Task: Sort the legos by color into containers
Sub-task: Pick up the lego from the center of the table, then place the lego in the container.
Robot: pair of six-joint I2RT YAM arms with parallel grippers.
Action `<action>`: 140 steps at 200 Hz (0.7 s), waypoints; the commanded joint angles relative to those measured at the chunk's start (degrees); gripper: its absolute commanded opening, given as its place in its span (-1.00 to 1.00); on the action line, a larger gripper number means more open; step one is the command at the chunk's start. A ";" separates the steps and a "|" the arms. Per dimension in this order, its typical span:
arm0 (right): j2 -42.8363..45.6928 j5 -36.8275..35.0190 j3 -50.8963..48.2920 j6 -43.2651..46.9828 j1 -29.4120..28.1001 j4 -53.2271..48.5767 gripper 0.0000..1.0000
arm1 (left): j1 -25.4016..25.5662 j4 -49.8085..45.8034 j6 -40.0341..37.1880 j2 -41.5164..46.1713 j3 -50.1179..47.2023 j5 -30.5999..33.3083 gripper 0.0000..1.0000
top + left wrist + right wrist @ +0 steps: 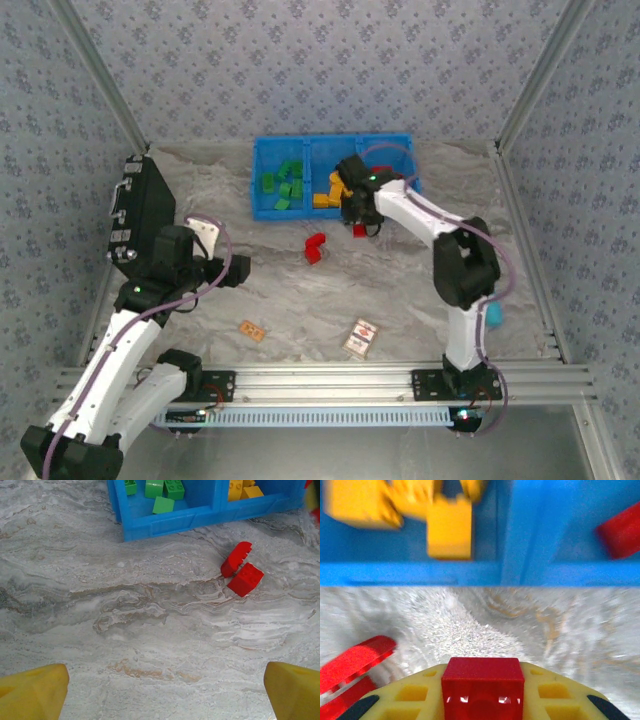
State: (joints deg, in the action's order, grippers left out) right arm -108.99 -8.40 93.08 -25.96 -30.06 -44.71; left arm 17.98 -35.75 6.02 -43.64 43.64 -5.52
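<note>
The red brick (482, 685) sat squarely between the yellow fingers of the right hand (357, 213), which had closed on its two sides. It was held low over the bench (125, 620), just short of the near wall of the blue bin (420, 574). In the right wrist view the bin's divider (520, 525) stood at about 12 o'clock. The yellow bricks (449, 527) lay in the middle compartment at 11 o'clock. The right-end compartment (570, 530), with another red piece (620, 530) in it, lay at 1 o'clock. By my judgement the drop called for a lift over the wall and a short shift toward 1 o'clock.

Two loose red bricks (241, 570) lay touching each other on the bench, near the bin's front. They were at 1 o'clock from the left hand (165, 685), which hung well back with its fingers spread fully wide, holding nothing.
</note>
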 commanded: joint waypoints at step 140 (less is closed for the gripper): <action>-10.40 1.37 17.22 15.92 16.88 8.76 -0.41 | -0.49 1.18 -0.16 0.44 -0.29 1.15 1.00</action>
State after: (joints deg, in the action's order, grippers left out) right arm -115.70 -9.06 105.06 -11.94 -14.00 -37.74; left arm 17.98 -35.75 6.02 -43.05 43.64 -4.23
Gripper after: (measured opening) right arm 0.315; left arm 0.998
